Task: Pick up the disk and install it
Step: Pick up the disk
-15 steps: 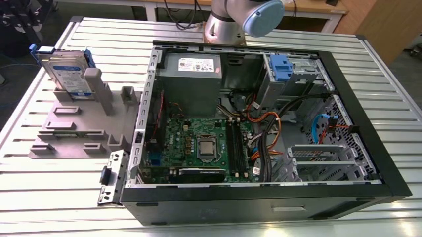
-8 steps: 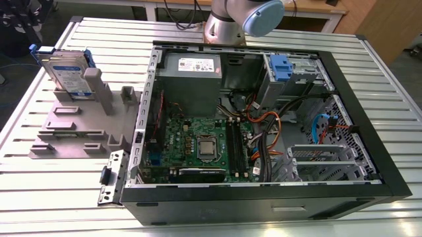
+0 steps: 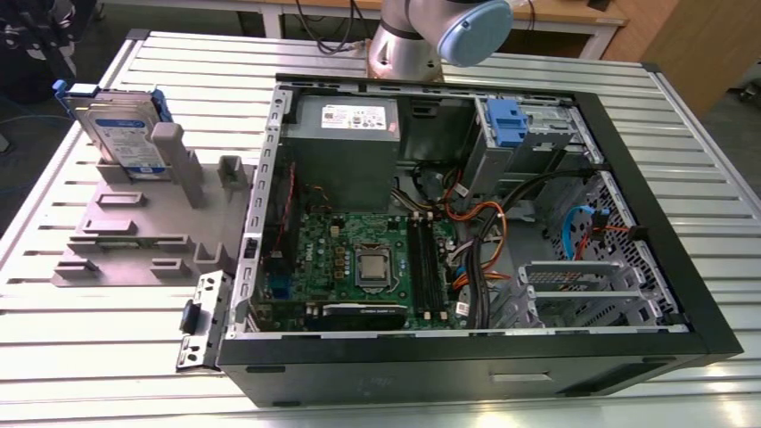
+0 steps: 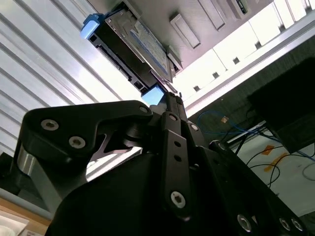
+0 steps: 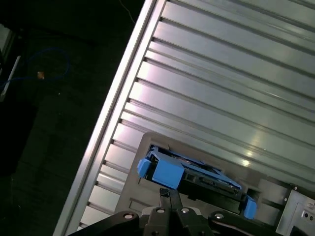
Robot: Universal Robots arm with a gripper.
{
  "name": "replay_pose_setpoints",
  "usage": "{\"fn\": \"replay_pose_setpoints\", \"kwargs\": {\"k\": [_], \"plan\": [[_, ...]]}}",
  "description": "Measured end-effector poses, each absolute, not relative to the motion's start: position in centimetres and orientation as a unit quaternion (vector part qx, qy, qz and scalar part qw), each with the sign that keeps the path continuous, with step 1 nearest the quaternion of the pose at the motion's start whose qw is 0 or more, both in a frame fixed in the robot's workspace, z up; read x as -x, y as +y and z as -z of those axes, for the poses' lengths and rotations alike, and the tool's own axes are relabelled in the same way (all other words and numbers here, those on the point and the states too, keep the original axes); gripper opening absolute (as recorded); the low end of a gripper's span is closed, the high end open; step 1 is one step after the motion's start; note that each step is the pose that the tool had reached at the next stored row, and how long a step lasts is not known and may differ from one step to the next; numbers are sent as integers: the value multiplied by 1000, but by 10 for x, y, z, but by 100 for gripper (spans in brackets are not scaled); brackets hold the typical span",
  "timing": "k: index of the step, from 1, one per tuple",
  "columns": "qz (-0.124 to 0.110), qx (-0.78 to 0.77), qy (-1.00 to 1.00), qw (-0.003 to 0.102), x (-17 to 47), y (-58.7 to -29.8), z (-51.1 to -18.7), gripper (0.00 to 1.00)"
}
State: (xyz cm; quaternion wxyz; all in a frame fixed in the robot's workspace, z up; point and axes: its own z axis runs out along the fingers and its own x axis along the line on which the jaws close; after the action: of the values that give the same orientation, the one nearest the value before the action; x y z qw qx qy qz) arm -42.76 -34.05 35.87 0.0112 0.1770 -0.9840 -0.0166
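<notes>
Silver hard drive in blue plastic carrier (image 3: 119, 134) stands on its short end in the grey slotted fixture (image 3: 131, 232), near the slatted aluminium table's (image 3: 71, 348) far corner at the exterior view's left. Its top edge is level and runs along the slats. Black gripper (image 5: 165, 194) is just short of its top edge, fingers together, holding nothing.

Silver arm (image 3: 402, 53), pale-blue joint cap (image 3: 476, 27), black screw-studded gripper (image 5: 165, 194)

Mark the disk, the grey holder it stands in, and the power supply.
disk (image 3: 123, 134): exterior view, label face.
grey holder (image 3: 128, 234): exterior view, flat base.
power supply (image 3: 345, 165): exterior view, grey face.
</notes>
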Motion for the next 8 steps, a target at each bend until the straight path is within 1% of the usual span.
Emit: {"fn": "replay_pose_setpoints", "kwargs": {"k": [8], "plan": [[16, -206, -978, 12, 428, -340, -359, 11]]}}
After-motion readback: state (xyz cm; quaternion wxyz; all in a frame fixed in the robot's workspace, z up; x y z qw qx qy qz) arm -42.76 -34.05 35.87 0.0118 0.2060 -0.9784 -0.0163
